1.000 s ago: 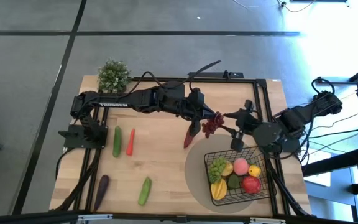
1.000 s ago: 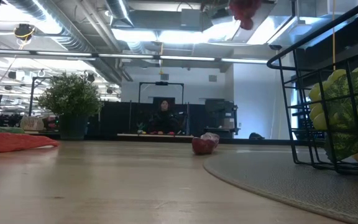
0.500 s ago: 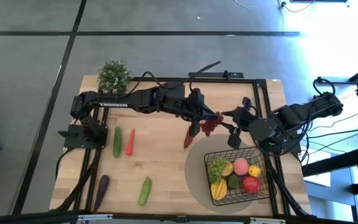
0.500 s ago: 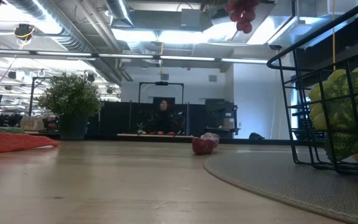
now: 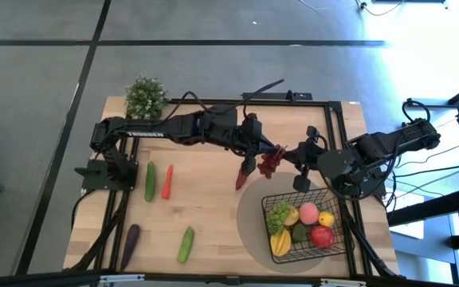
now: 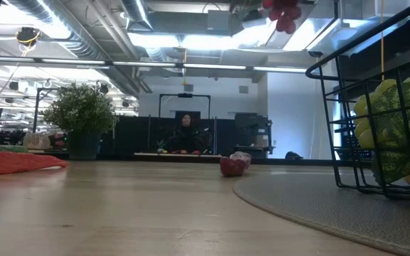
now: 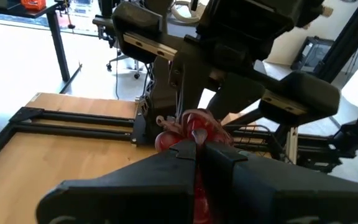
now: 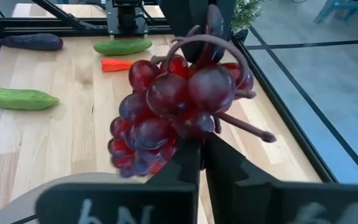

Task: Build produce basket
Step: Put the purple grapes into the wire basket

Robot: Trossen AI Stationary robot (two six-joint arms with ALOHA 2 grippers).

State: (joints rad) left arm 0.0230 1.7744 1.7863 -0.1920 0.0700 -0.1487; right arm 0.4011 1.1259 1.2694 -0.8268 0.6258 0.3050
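Right gripper (image 5: 290, 158) has closed onto left-held dark red grapes (image 5: 270, 162).

Lighting was even and bright overhead. Ceiling lights (image 6: 191, 28) glared in the low view, the basket (image 6: 376, 107) was soft up close. The floor (image 5: 445, 48) blew out white at the high view's right.

Wooden table (image 5: 205, 215): 2 cucumbers (image 5: 150, 181), carrot (image 5: 166, 181), eggplant (image 5: 131, 236), round mat (image 5: 253, 227).

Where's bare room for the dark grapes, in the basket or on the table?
Basket: bare strip along its far side, behind green grapes and peach; near half is crowded. Table: open wood between carrot and chili, and ahead of lower cucumber.
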